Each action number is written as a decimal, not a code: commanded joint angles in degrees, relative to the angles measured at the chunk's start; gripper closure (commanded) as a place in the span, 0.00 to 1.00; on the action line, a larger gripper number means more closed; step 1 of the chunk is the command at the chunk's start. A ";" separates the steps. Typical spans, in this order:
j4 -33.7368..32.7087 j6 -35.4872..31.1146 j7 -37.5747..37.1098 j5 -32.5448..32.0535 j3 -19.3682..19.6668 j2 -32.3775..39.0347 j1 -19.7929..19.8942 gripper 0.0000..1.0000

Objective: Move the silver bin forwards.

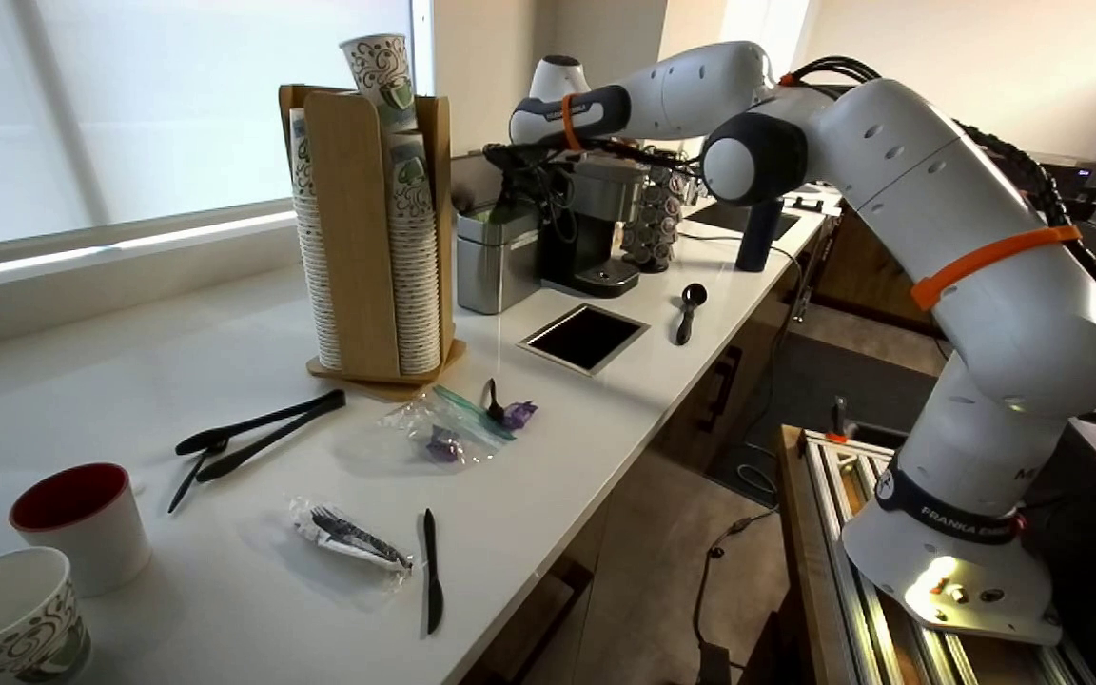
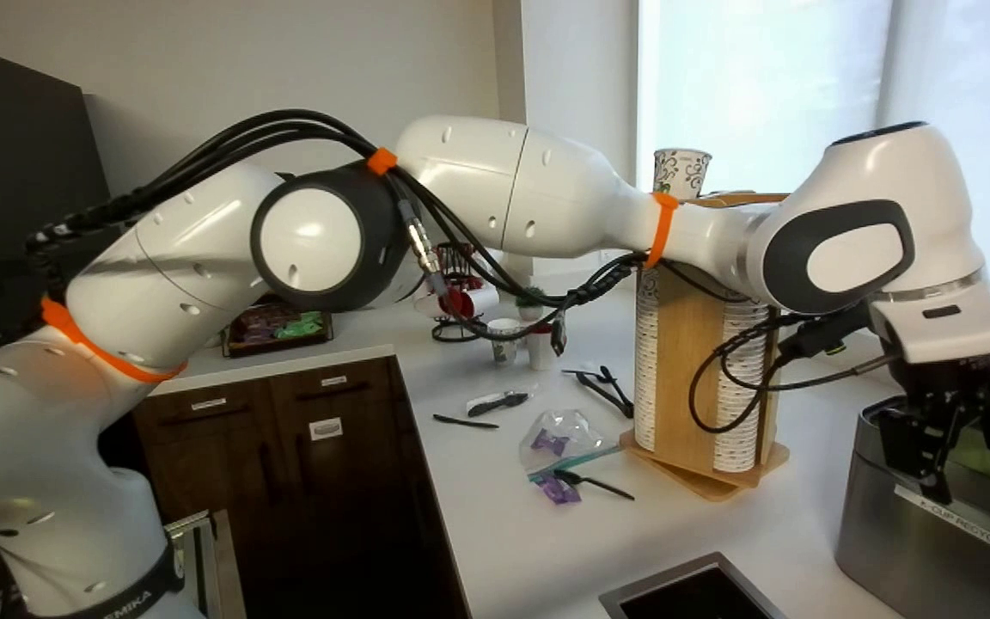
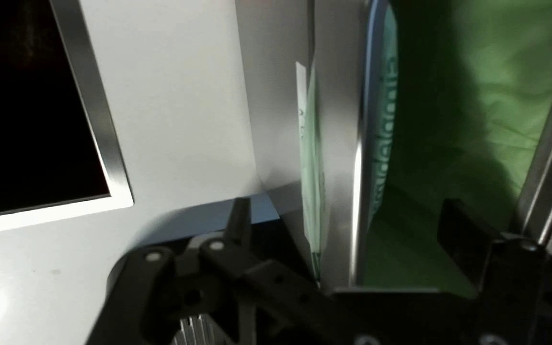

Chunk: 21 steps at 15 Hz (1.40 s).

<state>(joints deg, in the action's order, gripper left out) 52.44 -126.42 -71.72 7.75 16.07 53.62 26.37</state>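
The boxy, dull silver metal bin point(image 1: 499, 266) stands on the long white counter point(image 1: 225, 319), between the tall tan wooden cup stand point(image 1: 353, 238) and the black and grey coffee machine point(image 1: 567, 244). The black robot gripper point(image 3: 348, 208) is spread wide, one finger on each side of the bin's wall, holding nothing. The grab and the move forward both look left to do. How far down the fingers reach, and if they touch, is hard to tell. An exterior view cuts off the right side of the bin point(image 2: 942, 559).

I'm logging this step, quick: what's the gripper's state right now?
Gripper: open, jaws apart across a wall of the silver bin, holding nothing.
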 commanded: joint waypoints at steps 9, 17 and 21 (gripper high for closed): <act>-5.90 7.36 -3.89 -0.13 0.55 3.31 0.27 0.80; -3.25 8.26 -1.37 -0.42 0.65 0.58 0.18 0.95; 2.88 5.93 4.82 -0.37 0.29 -3.51 0.29 0.95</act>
<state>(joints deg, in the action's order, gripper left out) 49.12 -119.73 -70.96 7.60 16.61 54.79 26.47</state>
